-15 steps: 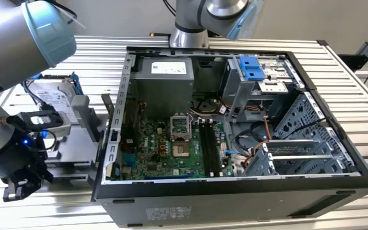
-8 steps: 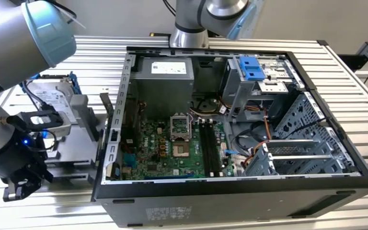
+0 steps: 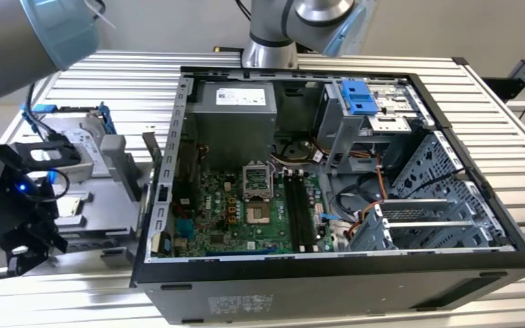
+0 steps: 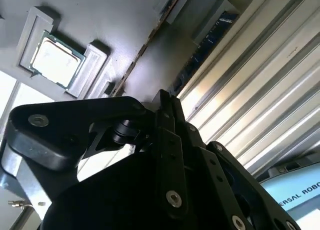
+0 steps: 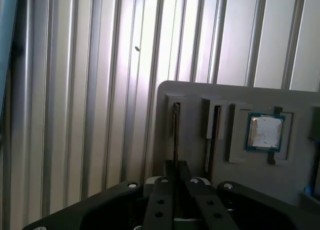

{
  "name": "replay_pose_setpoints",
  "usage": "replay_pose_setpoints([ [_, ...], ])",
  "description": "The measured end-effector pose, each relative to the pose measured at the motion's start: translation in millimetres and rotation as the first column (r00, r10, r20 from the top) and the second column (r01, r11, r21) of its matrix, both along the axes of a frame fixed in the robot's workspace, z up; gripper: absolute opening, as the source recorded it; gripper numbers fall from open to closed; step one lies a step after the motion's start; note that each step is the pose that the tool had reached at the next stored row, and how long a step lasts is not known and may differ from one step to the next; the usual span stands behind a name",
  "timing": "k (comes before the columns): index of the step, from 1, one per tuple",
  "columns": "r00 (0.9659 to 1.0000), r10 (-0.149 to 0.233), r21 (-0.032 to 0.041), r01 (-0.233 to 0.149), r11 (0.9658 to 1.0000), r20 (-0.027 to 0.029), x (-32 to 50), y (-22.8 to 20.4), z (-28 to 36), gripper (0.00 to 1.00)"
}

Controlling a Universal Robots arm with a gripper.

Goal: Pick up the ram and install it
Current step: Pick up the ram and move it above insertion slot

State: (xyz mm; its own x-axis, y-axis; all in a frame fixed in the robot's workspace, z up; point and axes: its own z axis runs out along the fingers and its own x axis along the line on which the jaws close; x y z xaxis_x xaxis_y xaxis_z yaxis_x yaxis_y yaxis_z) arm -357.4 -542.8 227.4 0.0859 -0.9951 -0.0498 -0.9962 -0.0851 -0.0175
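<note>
The ram [image 5: 176, 132] stands on edge in the outermost slot of a grey parts tray [image 5: 200, 92], near the tray's corner. In the second wrist view its dark face [image 4: 207, 42] runs down to my fingertips. My gripper [image 5: 176, 165] is on the stick's middle, shut on it, and the stick still sits in its slot. The gripper [image 4: 164, 97] hides the stick's other half. In the exterior view my wrist [image 3: 16, 225] hangs over the tray's near corner [image 3: 98, 184], at that view's left. The black motherboard sockets [image 3: 301, 205] lie inside the open computer case [image 3: 335, 280].
A second stick [image 5: 215, 135] stands in the neighbouring slot, and a processor chip [image 5: 265, 131] sits in a recess beside it. A drive with blue rails [image 3: 62, 130] lies at the tray's far end. The case wall [image 3: 158, 198] rises right beside the tray. Ribbed metal tabletop [image 5: 100, 90] surrounds both.
</note>
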Motion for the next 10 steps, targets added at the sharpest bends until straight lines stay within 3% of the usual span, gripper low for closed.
replay_pose_setpoints([
  [4, 1.0, 0.0, -0.0002, 0.0, 1.0, -0.0002, 0.0, 0.0, 16.3, 0.0],
  [7, 1.0, 0.0, -0.009, 0.0, 1.0, 0.0003, -0.1, 0.7, 17.2, 0.0],
  [10, 1.0, -0.004, -0.0105, 0.004, 0.9999, 0.0005, -0.1, 0.7, 19.9, 0.0],
])
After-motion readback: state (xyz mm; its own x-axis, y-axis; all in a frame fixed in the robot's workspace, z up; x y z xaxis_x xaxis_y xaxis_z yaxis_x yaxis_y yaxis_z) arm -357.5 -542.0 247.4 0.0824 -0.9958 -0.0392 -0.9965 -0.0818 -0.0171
